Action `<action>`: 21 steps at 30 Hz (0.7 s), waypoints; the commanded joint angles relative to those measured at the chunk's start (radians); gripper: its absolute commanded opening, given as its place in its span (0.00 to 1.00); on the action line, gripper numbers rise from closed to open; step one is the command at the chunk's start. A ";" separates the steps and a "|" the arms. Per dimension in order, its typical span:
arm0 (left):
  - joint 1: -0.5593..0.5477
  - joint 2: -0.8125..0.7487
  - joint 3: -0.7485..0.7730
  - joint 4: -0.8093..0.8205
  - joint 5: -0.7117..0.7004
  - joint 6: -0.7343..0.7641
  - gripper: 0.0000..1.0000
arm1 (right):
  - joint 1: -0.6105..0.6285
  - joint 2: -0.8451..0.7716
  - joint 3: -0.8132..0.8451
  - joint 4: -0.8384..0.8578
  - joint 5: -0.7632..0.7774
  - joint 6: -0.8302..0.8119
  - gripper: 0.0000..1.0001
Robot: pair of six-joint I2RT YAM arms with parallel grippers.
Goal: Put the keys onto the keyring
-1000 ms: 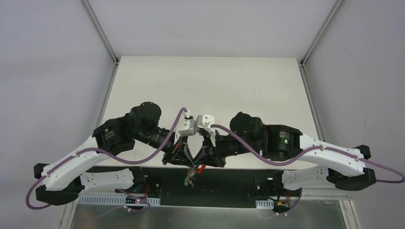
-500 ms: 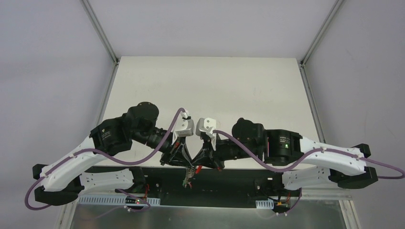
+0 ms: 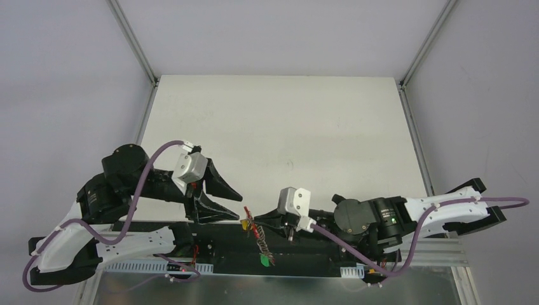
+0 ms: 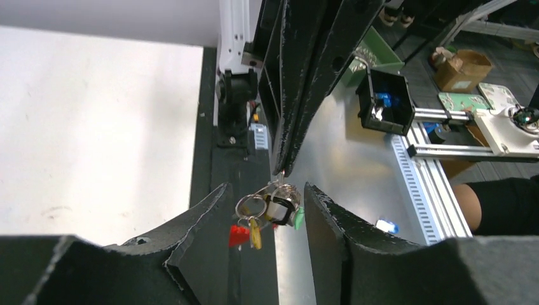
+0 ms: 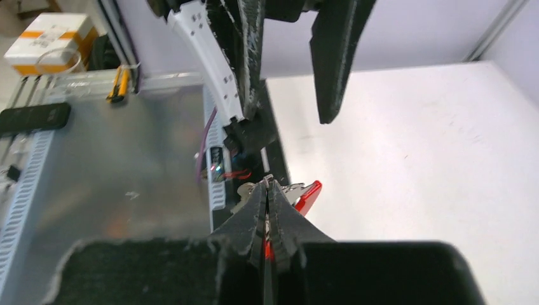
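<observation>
silver metal keyring [image 3: 261, 239] in right gripper [image 3: 255, 222], over middle of black base rail [image 3: 305, 244]
right gripper jaws together, clamped on the keyring's upper end; small silver metal keys with coloured plastic tags [image 4: 272, 208] bunched on it. left gripper [image 3: 239, 208] jaws apart, holding nothing, left of the rail's middle.
</observation>
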 commanded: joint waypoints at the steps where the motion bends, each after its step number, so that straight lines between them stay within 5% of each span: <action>1: 0.001 -0.021 0.025 0.109 -0.032 -0.011 0.44 | 0.046 -0.064 -0.072 0.359 0.182 -0.189 0.00; 11: 0.001 -0.057 -0.015 0.211 -0.027 -0.057 0.46 | 0.056 -0.102 -0.202 0.819 0.123 -0.408 0.00; 21: 0.001 -0.089 -0.012 0.235 -0.073 -0.054 0.47 | -0.004 0.036 -0.114 1.005 0.087 -0.453 0.00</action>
